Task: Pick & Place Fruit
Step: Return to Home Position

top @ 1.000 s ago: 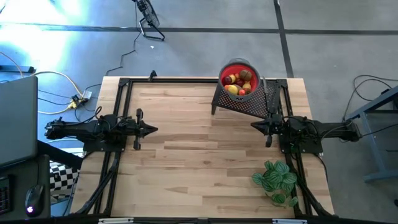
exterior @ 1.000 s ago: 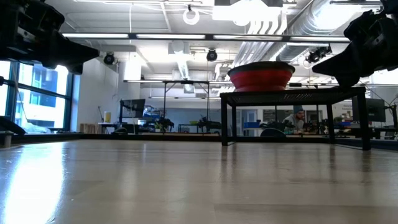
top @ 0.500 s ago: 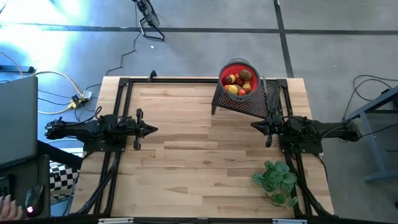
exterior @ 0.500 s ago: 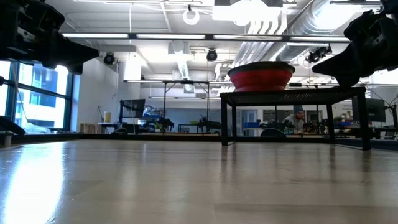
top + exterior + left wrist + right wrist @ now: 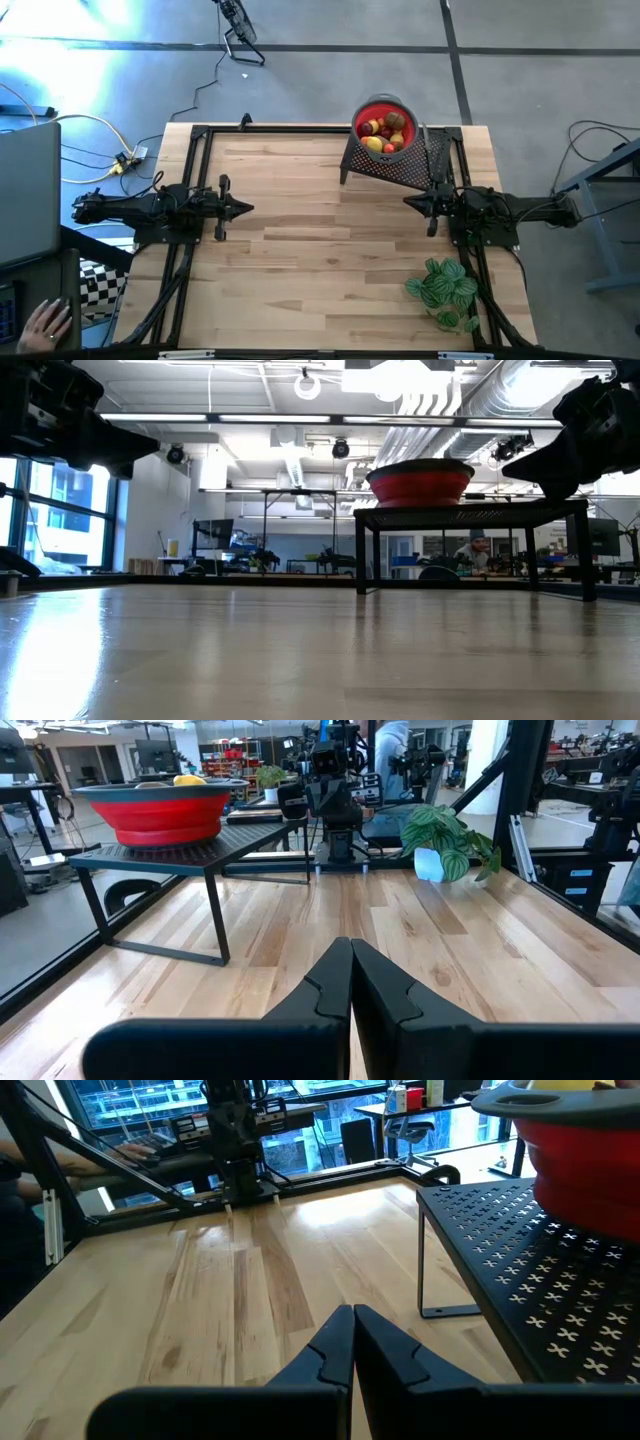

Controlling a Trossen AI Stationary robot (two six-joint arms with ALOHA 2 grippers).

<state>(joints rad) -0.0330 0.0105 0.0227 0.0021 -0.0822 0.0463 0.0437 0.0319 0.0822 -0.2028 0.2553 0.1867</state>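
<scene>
Several small pieces of fruit (image 5: 383, 133), yellow, red and brown, lie in a red bowl (image 5: 404, 110) that stands on a black perforated stand (image 5: 395, 165) at the table's far right. The bowl (image 5: 155, 812) shows in the left wrist view with a yellow piece (image 5: 189, 780) at its rim. My left gripper (image 5: 249, 208) hovers shut at the table's left side, pointing level toward the right. My right gripper (image 5: 407, 201) hovers shut at the right side, just in front of the stand, pointing left.
A green leafy plant (image 5: 442, 288) in a white pot stands at the near right. Black frame rails (image 5: 195, 150) run along the table's left, far and right sides. A person's hand (image 5: 42, 325) shows off the table at the near left. The table's middle is bare wood.
Both arms have kept still. A person's hand has come into view off the table at the near left.
</scene>
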